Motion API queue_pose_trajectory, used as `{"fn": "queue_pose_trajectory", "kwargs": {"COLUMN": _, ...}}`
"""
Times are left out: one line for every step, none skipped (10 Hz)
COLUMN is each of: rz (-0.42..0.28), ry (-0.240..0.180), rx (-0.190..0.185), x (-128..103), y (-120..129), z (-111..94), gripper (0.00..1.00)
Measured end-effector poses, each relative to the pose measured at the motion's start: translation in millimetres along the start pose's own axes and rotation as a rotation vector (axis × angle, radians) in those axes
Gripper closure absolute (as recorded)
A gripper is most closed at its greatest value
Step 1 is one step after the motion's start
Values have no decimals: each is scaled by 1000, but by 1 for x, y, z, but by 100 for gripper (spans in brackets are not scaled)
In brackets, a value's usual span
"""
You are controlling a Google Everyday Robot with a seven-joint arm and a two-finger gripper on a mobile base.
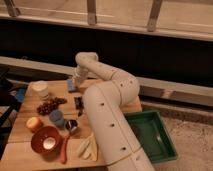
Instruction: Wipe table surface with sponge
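The table surface [19, 149] is a light-brown plank top at the lower left. My white arm reaches from the lower right across it to its far edge. There my gripper [76, 82] points down, shut on the sponge [71, 87], a small blue-grey block that rests on the wood. The gripper's body hides only a small part of the sponge's top.
On the table stand a white round container [40, 89], dark grapes [50, 106], a blue cup [56, 118], an orange fruit [33, 123], a red bowl [46, 141], a carrot [64, 150] and pale slices [87, 147]. A green tray [150, 135] sits on the right.
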Motion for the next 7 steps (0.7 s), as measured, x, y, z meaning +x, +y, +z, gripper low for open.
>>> {"fn": "queue_pose_trajectory", "kwargs": {"rz": -4, "ry": 27, "rx": 15, "x": 14, "y": 0, "z": 0, "gripper": 100}}
{"fn": "queue_pose_trajectory", "kwargs": {"rz": 2, "ry": 40, "rx": 33, "x": 29, "y": -7, "z": -5, "gripper": 100}}
{"fn": "queue_pose_trajectory", "kwargs": {"rz": 13, "ry": 49, "rx": 48, "x": 44, "y": -15, "z": -12, "gripper": 100}}
{"fn": "queue_pose_trajectory", "kwargs": {"rz": 23, "ry": 41, "rx": 66, "x": 56, "y": -27, "z": -23, "gripper": 100}}
{"fn": "queue_pose_trajectory", "kwargs": {"rz": 29, "ry": 29, "rx": 73, "x": 61, "y": -33, "z": -34, "gripper": 100}}
{"fn": "queue_pose_trajectory", "kwargs": {"rz": 30, "ry": 15, "rx": 68, "x": 64, "y": -37, "z": -40, "gripper": 100}}
{"fn": "queue_pose_trajectory", "kwargs": {"rz": 29, "ry": 7, "rx": 64, "x": 64, "y": -38, "z": -42, "gripper": 100}}
